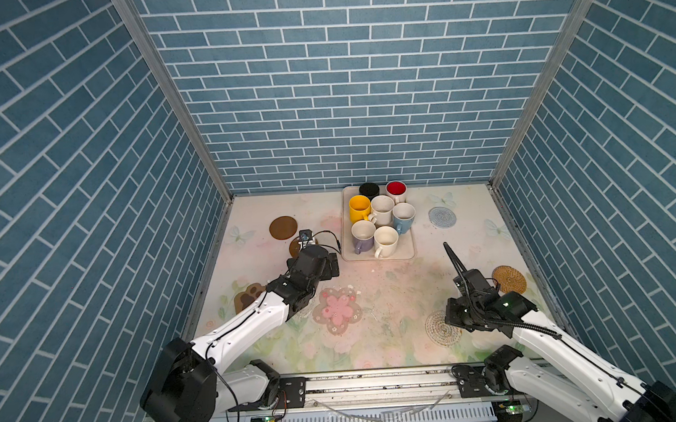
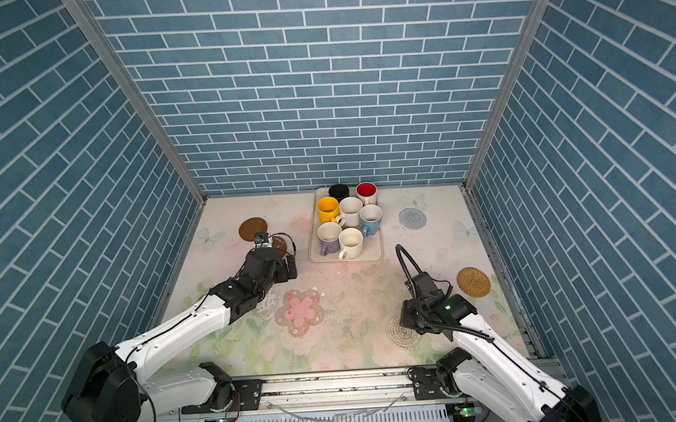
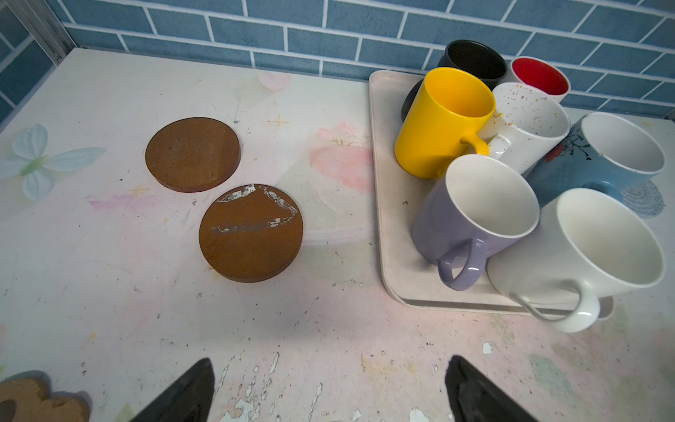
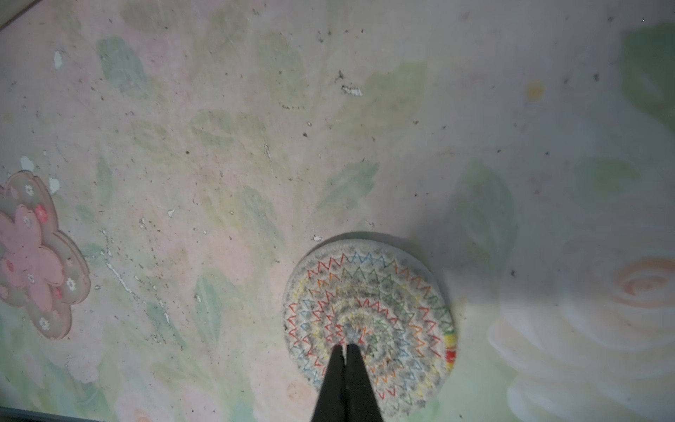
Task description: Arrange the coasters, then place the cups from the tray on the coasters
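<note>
Several cups stand packed on the tray at the back, among them yellow, lavender and light blue. Coasters lie spread over the table: two brown discs, a paw shape, a pink flower, a light blue woven round, a tan round and a white woven round. My left gripper hangs open over bare table between the nearer brown disc and the tray. My right gripper is shut, its tips over the white round's middle.
Blue brick walls close in the table on three sides. The metal rail with both arm bases runs along the front edge. The tan round lies close to the right wall, the paw shape close to the left wall.
</note>
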